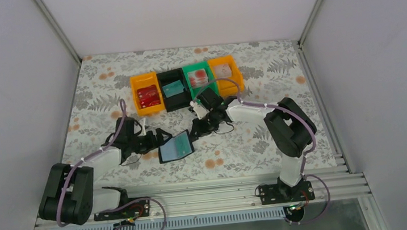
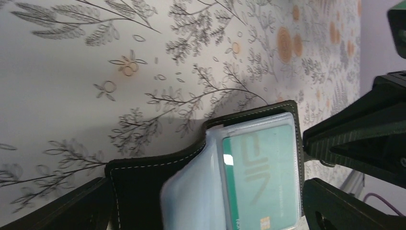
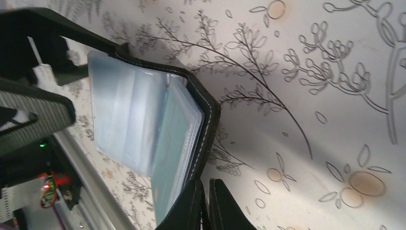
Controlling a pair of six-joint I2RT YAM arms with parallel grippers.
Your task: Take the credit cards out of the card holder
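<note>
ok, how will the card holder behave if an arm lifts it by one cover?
Probably floppy: the card holder bends at its spine, so the free half would likely swing. The clear sleeves fan loosely and look glossy, so they may slip. Thin, so probably light; a push would likely slide it on the tablecloth.

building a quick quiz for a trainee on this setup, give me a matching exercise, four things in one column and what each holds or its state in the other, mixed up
1 orange bin at the left end
2 black bin
3 green bin
4 card holder

a holds a teal flat item
b lying open
c holds red items
d holds red-and-white items

Pairs: 1-c, 2-a, 3-d, 4-b
</note>
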